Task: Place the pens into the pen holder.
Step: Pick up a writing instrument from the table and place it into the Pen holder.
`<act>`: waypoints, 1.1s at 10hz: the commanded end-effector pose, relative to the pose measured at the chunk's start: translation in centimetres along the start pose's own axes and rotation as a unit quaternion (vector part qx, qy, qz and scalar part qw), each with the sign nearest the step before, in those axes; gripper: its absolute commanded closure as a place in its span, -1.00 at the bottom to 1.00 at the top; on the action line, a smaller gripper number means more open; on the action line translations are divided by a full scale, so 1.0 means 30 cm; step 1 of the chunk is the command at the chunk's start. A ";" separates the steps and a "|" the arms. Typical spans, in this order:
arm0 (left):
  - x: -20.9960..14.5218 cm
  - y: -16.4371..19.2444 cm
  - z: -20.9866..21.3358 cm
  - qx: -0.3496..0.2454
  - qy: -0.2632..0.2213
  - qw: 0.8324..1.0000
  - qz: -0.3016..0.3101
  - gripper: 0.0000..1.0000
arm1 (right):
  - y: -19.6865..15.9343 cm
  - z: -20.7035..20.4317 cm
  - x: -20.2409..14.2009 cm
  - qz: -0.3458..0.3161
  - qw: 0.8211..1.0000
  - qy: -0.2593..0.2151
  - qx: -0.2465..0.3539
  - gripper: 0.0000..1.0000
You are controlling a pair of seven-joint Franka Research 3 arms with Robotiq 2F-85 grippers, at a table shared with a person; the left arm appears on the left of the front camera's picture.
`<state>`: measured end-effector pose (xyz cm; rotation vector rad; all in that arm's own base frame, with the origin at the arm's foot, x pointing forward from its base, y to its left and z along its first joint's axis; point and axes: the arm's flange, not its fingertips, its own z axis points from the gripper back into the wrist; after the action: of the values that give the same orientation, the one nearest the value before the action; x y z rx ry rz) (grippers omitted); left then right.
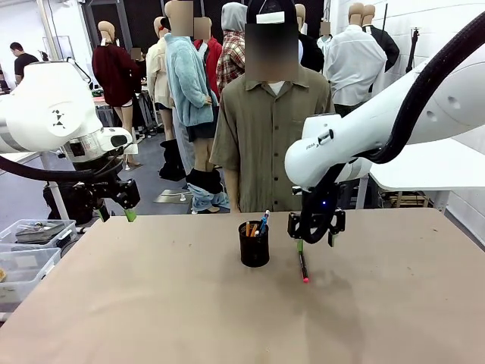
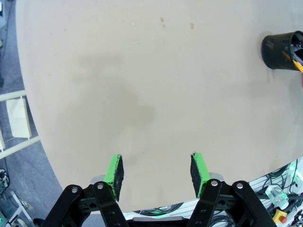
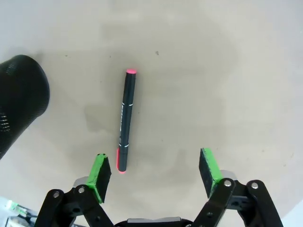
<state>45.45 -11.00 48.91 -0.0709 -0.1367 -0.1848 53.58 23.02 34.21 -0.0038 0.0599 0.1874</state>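
**Right arm lining up over the last loose pen**

The left gripper [image 1: 116,213] is hanging above the table's [image 1: 151,303] left edge, away from the work. In its wrist view its fingers [image 2: 115,174] are standing spread with nothing between them.

To the right of the middle, the black pen with red tip [image 1: 303,267] is lying flat on the table, just beside the pen holder [image 1: 254,244]. The right gripper [image 1: 314,241] is hovering over the pen's far end with its fingers [image 3: 101,171] spread wide and gripping nothing.

In the right wrist view the pen [image 3: 125,120] is running across the closing line, which suits a pinch. It is lying off-centre, though, with its near end beside one pad. The gripper probably needs to shift sideways and forward so the barrel's middle sits between the pads before it goes down.

At the far left, clear bins [image 1: 64,224] are holding small items too blurred to name. The pen holder is standing upright, with orange and blue pens [image 1: 261,224] sticking up from its open top.
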 end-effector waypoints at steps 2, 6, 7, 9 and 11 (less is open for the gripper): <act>-0.002 -0.001 0.006 0.007 0.002 1.000 0.004 -0.49 | 0.040 -0.034 0.005 -0.018 0.999 -0.012 -0.031 -0.87; -0.002 -0.001 0.006 0.007 0.002 1.000 0.004 -0.49 | 0.066 -0.118 0.009 -0.016 1.000 -0.013 -0.023 -0.87; -0.002 -0.001 0.006 0.007 0.002 1.000 0.004 -0.49 | 0.070 -0.126 0.007 -0.010 1.000 -0.007 -0.013 -0.87; -0.002 -0.001 0.006 0.007 0.002 1.000 0.004 -0.49 | 0.073 -0.134 0.008 -0.011 1.000 -0.006 -0.014 -0.87; -0.002 -0.001 0.006 0.007 0.002 1.000 0.004 -0.49 | 0.079 -0.128 0.003 -0.001 1.000 -0.013 -0.008 -0.17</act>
<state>45.45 -11.00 48.91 -0.0709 -0.1367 -0.1848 53.22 25.17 30.52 -0.0297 0.0616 0.1879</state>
